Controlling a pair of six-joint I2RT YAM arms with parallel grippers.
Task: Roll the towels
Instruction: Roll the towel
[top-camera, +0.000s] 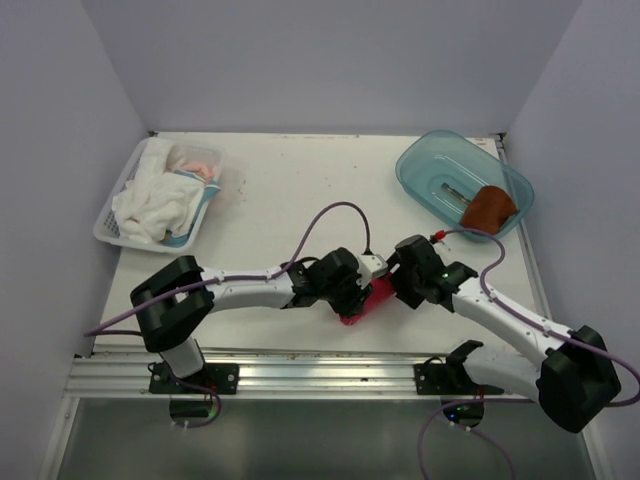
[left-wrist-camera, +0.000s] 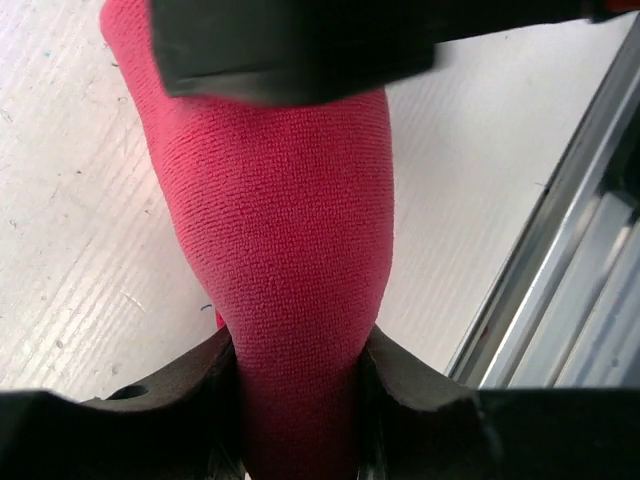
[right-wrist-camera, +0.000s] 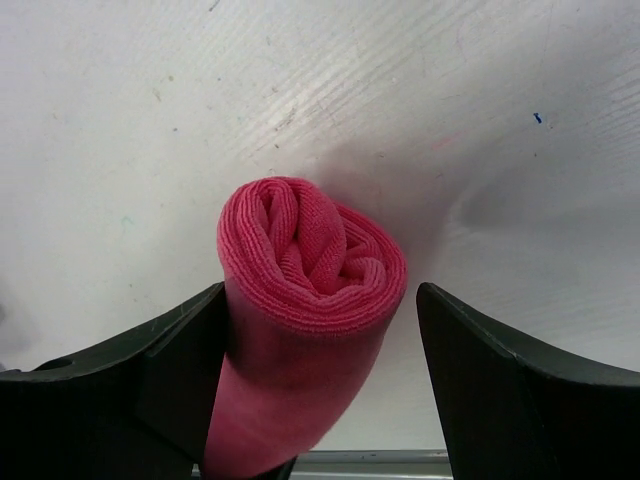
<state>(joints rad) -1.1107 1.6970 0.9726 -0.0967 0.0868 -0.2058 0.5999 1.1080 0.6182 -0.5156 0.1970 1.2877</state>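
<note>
The pink-red towel (top-camera: 362, 303) lies rolled into a tight cylinder near the table's front edge, between both grippers. In the left wrist view the roll (left-wrist-camera: 290, 200) runs away from the camera, and my left gripper (left-wrist-camera: 300, 345) is shut on its near end with both fingers pressing in. In the right wrist view the spiral end of the roll (right-wrist-camera: 310, 250) faces the camera. My right gripper (right-wrist-camera: 320, 295) is open around it: the left finger (right-wrist-camera: 190, 340) touches the roll and the right finger (right-wrist-camera: 470, 350) stands apart. The rust-brown towel (top-camera: 488, 207) sits in the blue tub.
A blue plastic tub (top-camera: 430, 165) stands at the back right. A white basket (top-camera: 110, 215) holding white cloths (top-camera: 160, 200) stands at the back left. An aluminium rail (top-camera: 300, 375) runs along the front edge, close beside the roll. White walls enclose the table.
</note>
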